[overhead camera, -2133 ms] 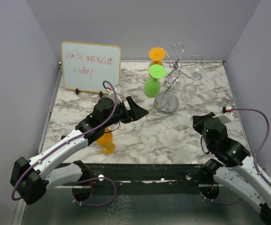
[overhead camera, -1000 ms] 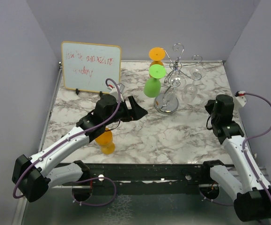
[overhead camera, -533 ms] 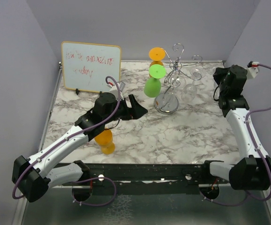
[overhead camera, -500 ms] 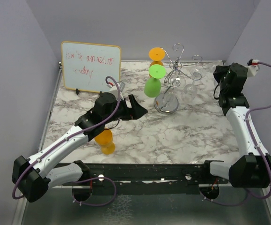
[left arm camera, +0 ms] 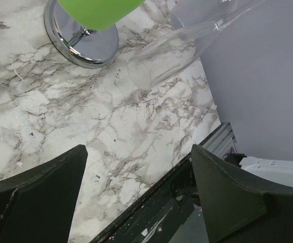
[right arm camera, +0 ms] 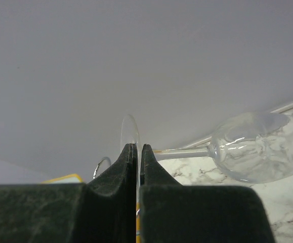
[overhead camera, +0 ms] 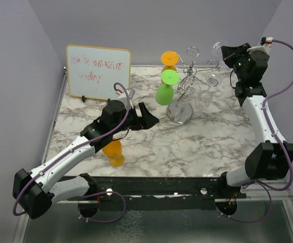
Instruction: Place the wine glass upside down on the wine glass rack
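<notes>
Top external view shows the right gripper (overhead camera: 223, 49) raised over the far right corner of the counter (overhead camera: 151, 147), up against the back wall. It is clamped on the foot of the clear wine glass (overhead camera: 217, 46). That foot shows as a small round disc just at the fingertips, on the side facing the wine glass rack (overhead camera: 179, 114). The bowl cannot be made out from above.

From the right wrist, the right gripper (right arm camera: 137, 151) has its two fingers pressed almost together with the thin foot standing edge-on between them. The stem of the wine glass (right arm camera: 260, 147) runs down away from the fingers to the bowl, so the glass hangs upside down, foot up and bowl below. It is held off the counter, and whether it touches the rack cannot be told.

The rack stands near the far edge, right of the middle, with its curled arms just beside the held foot. A green glass (overhead camera: 164, 92) hangs inverted on its left side, an orange glass (overhead camera: 169, 58) sits behind it, and another clear glass (overhead camera: 205, 96) hangs on the right.

The left gripper (overhead camera: 150, 116) hovers near the counter's middle, its fingers spread wide with nothing between them. In the left wrist view the left gripper (left arm camera: 136, 197) faces the rack's chrome base (left arm camera: 83, 43)
</notes>
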`<state>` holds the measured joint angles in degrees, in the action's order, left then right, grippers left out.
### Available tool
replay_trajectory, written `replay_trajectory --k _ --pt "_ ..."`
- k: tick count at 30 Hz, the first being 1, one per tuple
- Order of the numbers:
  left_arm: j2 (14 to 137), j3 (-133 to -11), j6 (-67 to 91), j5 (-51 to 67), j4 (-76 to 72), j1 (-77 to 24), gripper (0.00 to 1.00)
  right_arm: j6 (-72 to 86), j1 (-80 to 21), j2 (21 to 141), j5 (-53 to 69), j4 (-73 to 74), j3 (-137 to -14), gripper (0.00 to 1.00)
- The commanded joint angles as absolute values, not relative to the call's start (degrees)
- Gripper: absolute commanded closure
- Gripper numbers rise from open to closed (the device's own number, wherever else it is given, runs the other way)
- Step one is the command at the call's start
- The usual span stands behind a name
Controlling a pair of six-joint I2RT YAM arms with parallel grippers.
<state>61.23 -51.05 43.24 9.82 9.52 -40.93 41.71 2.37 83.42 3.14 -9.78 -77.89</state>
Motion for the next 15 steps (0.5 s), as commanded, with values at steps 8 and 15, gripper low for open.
replay_trajectory --k 8,15 --pt "59.92 -51.86 43.76 10.51 9.50 -40.70 0.15 44.09 2.71 85.89 21.45 -13.65 -81.54 0.99" --pt "59.98 -51.72 44.01 10.63 9.36 -40.74 0.15 45.17 2.72 85.15 26.11 -9.74 -81.62 0.99"
